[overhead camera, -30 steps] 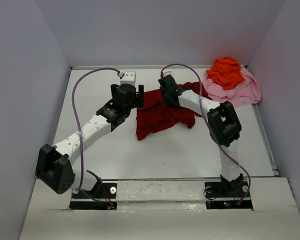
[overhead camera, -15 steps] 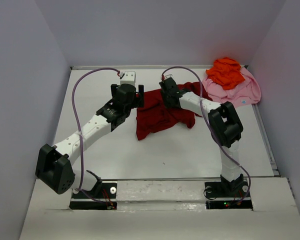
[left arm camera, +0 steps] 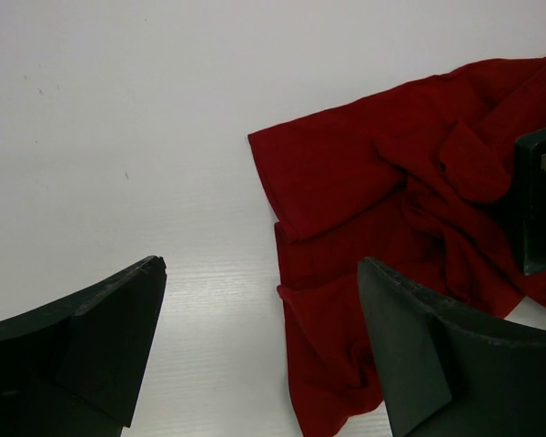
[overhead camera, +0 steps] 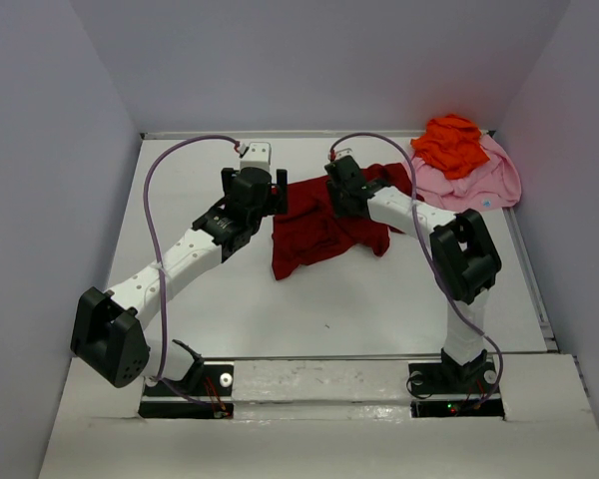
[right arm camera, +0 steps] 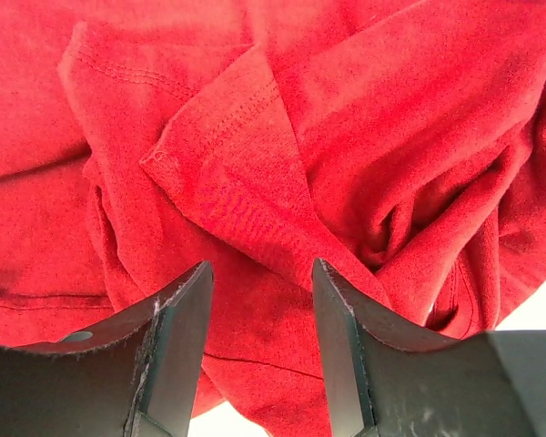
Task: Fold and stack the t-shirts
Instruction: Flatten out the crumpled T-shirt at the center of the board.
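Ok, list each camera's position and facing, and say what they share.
Top external: above and behind the bases, looking down on the table; both arms show, left gripper and right gripper by the red shirt.
Left wrist: above the table, looking down on bare table and the red shirt's left part; own open fingers frame the bottom.
Right wrist: close over the red shirt's folds; own fingers apart.
Shared: all three see the red shirt; left wrist also catches the right gripper.

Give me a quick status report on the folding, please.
Left gripper open, beside dark red t-shirt. Right gripper open above it. Shirt crumpled; nothing blocking.
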